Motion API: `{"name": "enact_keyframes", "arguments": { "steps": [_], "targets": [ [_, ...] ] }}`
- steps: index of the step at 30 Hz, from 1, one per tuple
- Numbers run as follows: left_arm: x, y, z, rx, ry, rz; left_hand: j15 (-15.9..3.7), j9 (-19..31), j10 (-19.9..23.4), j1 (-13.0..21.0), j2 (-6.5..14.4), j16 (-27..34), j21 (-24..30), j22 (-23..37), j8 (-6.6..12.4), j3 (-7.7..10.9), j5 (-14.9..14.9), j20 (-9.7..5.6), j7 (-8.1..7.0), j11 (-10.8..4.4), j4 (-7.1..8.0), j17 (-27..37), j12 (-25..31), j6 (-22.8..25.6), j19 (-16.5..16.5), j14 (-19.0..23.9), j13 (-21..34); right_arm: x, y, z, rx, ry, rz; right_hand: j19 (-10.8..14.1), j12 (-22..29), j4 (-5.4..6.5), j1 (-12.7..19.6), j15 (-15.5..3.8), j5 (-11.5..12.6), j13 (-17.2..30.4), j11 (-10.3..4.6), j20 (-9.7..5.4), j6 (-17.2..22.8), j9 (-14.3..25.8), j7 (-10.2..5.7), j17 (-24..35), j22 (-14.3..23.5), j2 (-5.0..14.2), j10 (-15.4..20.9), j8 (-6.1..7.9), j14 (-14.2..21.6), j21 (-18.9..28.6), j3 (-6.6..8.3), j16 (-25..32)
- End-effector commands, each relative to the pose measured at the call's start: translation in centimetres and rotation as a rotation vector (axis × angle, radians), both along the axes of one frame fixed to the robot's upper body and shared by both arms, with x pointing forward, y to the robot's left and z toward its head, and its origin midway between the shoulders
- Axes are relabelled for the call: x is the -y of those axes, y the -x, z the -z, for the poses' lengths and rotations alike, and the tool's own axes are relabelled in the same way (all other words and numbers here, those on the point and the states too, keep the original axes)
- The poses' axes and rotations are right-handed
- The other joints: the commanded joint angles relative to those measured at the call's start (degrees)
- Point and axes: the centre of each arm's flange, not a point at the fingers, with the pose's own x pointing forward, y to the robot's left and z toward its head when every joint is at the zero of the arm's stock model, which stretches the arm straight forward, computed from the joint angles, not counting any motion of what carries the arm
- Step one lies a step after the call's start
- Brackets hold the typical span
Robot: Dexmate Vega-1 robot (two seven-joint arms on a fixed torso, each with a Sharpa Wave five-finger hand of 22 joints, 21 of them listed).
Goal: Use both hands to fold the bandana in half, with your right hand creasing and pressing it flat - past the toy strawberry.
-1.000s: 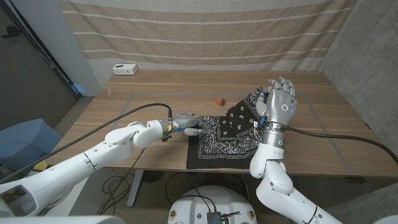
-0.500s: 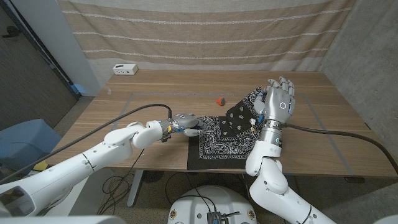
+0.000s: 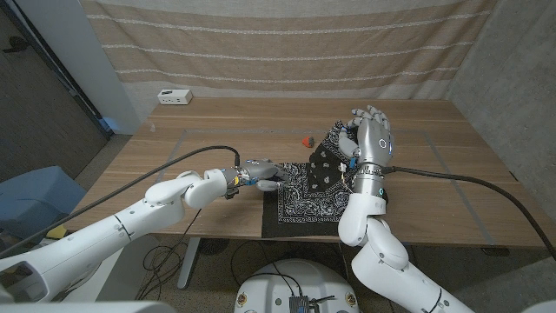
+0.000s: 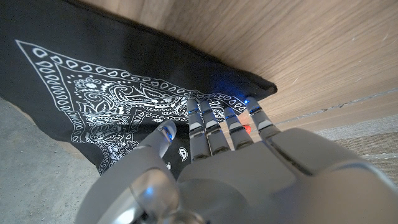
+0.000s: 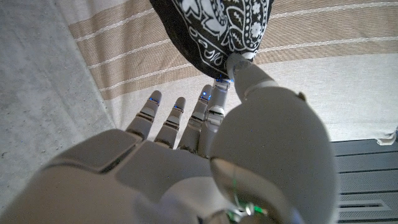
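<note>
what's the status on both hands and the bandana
Right robot hand pinches lifted corner of black paisley cloth bandana. Left robot hand presses opposite edge. Small red toy strawberry close behind.

A white box [image 3: 175,97] sits at the wooden table's [image 3: 217,117] far-left edge.

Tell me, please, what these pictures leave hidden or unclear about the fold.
- Head view: the right hand covers the lifted bandana corner, so the grip is unseen there.
- Head view: the right forearm hides the bandana's right edge.
- Head view: the toy strawberry is too small for detail.
</note>
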Motion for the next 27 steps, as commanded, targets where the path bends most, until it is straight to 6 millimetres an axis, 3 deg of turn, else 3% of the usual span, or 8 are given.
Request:
{"name": "enact_keyframes", "arguments": {
  "steps": [1,12,16,27],
  "targets": [
    [-0.1,-0.1,0.1,-0.003,0.005,-0.005,-1.45,0.14,-0.18,-0.2,0.12,0.04,-0.17,0.23,-0.05,-0.03,0.17,0.13,-0.04,0.02,-0.5,0.07,-0.03,-0.24,0.07,-0.3,0.06,-2.7,-0.4,-0.8,-0.04,0.069,-0.176,-0.29,-0.36,-0.11,-0.75,-3.48,0.32,0.28,0.51,0.48,1.4,11.64,0.82,0.18,0.14,-0.01,-0.5,6.62,-0.6,0.2,0.7,-0.1],
    [-0.1,-0.2,0.1,-0.003,0.008,-0.002,-1.46,0.15,-0.64,0.0,0.3,0.06,-0.3,0.24,-0.1,-0.19,0.12,0.08,-0.12,0.02,-0.91,0.07,-0.15,-0.74,0.13,-0.44,0.07,-5.0,-1.8,-0.9,-0.081,0.151,-0.259,-0.74,-0.53,-0.07,-1.5,-3.03,0.35,0.3,0.62,0.95,1.25,11.12,0.73,0.26,0.14,-0.35,-1.02,6.5,-1.24,0.3,1.37,-0.17],
    [-0.2,-0.3,0.1,-0.002,0.014,-0.003,-1.49,0.15,-0.74,0.01,0.32,0.07,-0.34,0.24,-0.15,-0.24,0.11,0.09,-0.29,0.0,-0.98,0.08,-0.17,-0.99,0.15,-0.48,0.07,-5.5,-2.6,-0.8,-0.097,0.165,-0.277,-0.75,-0.5,-0.09,-1.81,-3.1,0.2,0.3,0.09,0.88,1.07,10.64,0.5,0.28,0.13,-0.59,-0.99,6.24,-1.21,0.39,1.6,-0.09],
    [-0.6,0.0,-0.1,0.007,0.034,-0.001,-1.52,0.16,-0.67,0.22,0.27,0.12,-0.46,0.25,-0.05,-0.41,0.08,0.07,-0.15,0.21,-1.47,0.03,-0.07,-1.06,0.25,-0.37,0.07,-7.2,-5.5,-0.1,-0.168,0.211,-0.267,-0.36,-0.33,0.24,-2.95,-3.03,-0.77,0.31,0.52,0.81,0.49,9.38,0.58,0.32,0.11,-0.65,-0.74,5.33,-0.81,0.71,2.21,0.21]
  ]
}}
